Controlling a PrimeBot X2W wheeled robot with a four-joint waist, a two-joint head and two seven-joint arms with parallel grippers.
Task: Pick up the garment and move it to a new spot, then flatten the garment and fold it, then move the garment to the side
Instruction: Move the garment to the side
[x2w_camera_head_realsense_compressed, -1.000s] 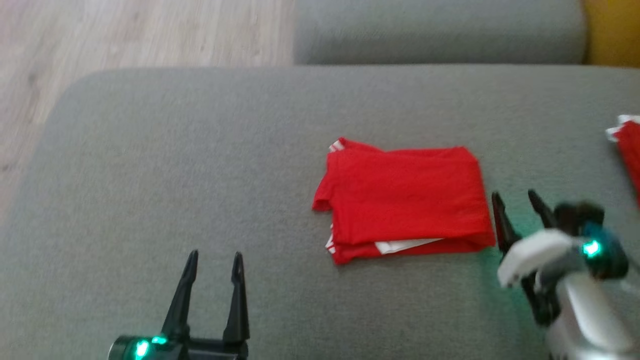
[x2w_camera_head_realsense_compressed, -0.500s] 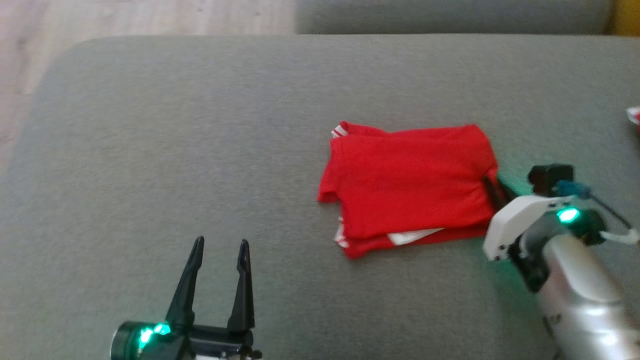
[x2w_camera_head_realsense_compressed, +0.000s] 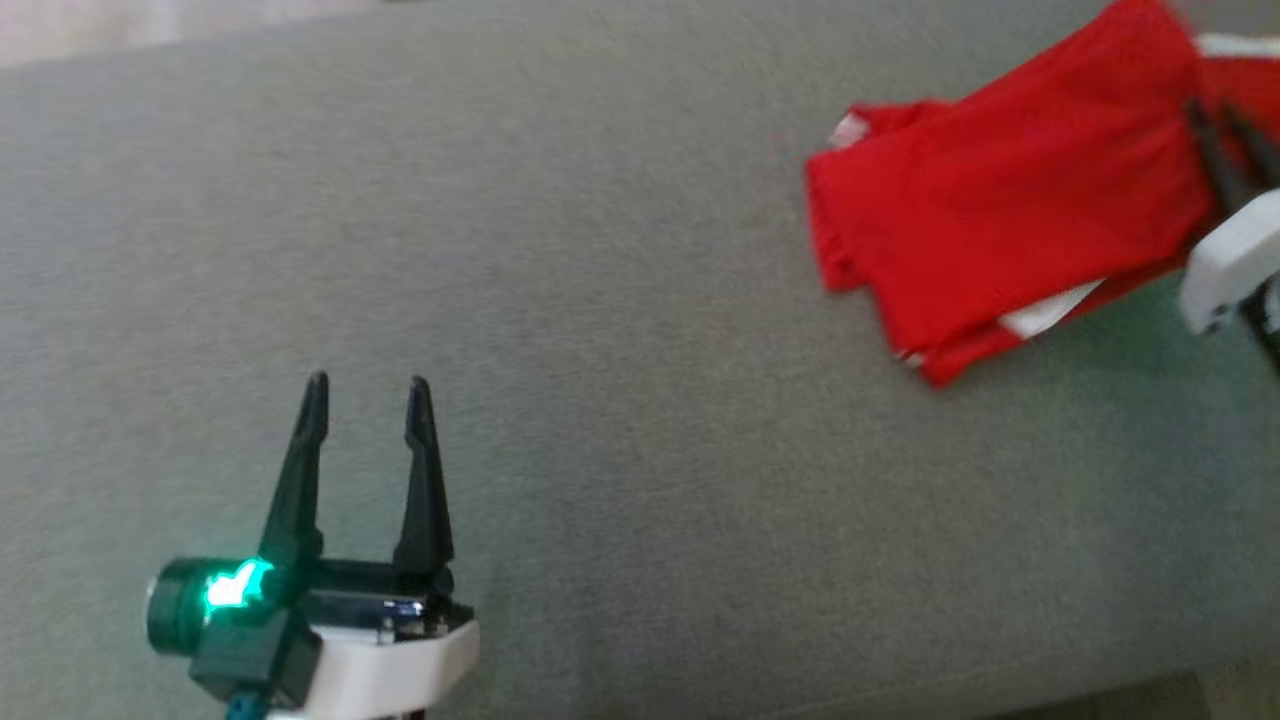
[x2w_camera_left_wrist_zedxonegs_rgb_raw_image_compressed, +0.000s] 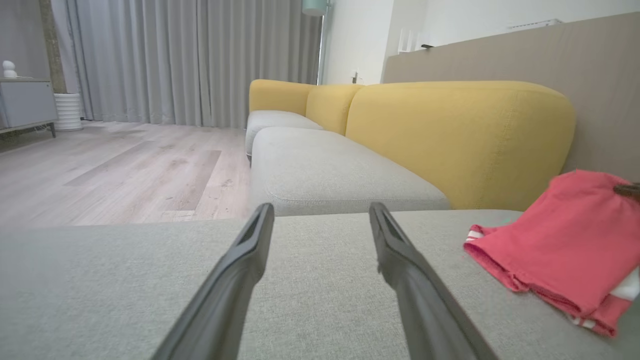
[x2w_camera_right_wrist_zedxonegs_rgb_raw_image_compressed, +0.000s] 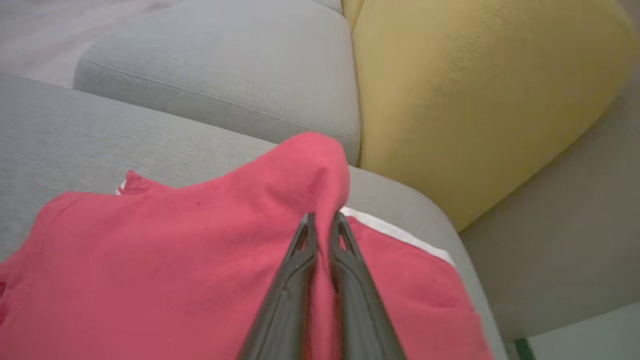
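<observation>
1. Across pretty much the whole head view: big grey sofa seat (x2w_camera_head_realsense_compressed: 600, 300), flat woven fabric, carrying everything else.
2. Behind it in the left wrist view, got a chunky yellow backrest (x2w_camera_left_wrist_zedxonegs_rgb_raw_image_compressed: 450, 135), plus a second grey seat cushion (x2w_camera_left_wrist_zedxonegs_rgb_raw_image_compressed: 325, 170) butted up further along, pale wood floor (x2w_camera_left_wrist_zedxonegs_rgb_raw_image_compressed: 125, 170) off to one side and long grey curtains (x2w_camera_left_wrist_zedxonegs_rgb_raw_image_compressed: 175, 60) at the far wall.
3. Up at the right end of the seat, close to the backrest, sitting folded: red garment (x2w_camera_head_realsense_compressed: 1010, 220), with white trim poking out between the layers on the near edge and at the left corner. Lying skewed rather than square to the seat. Left part down flat on the cushion, right edge pulled up into a little peak.
4. Just past that lifted edge, spotted more red cloth with a white band (x2w_camera_right_wrist_zedxonegs_rgb_raw_image_compressed: 395, 230) along it; can't tell whether same piece or a separate one.
5. Clamped on that raised edge: right end effector (x2w_camera_right_wrist_zedxonegs_rgb_raw_image_compressed: 322, 220), fingers nearly touching, strip of red fabric caught between them, white wrist shell (x2w_camera_head_realsense_compressed: 1225, 260) cut off by the frame edge in the head view.
6. Down at the lower left of the head view: left end effector (x2w_camera_head_realsense_compressed: 368, 383), spread wide open, gripping nothing, hovering over bare grey seat, well apart from the garment, fingers aimed toward the next cushion.
</observation>
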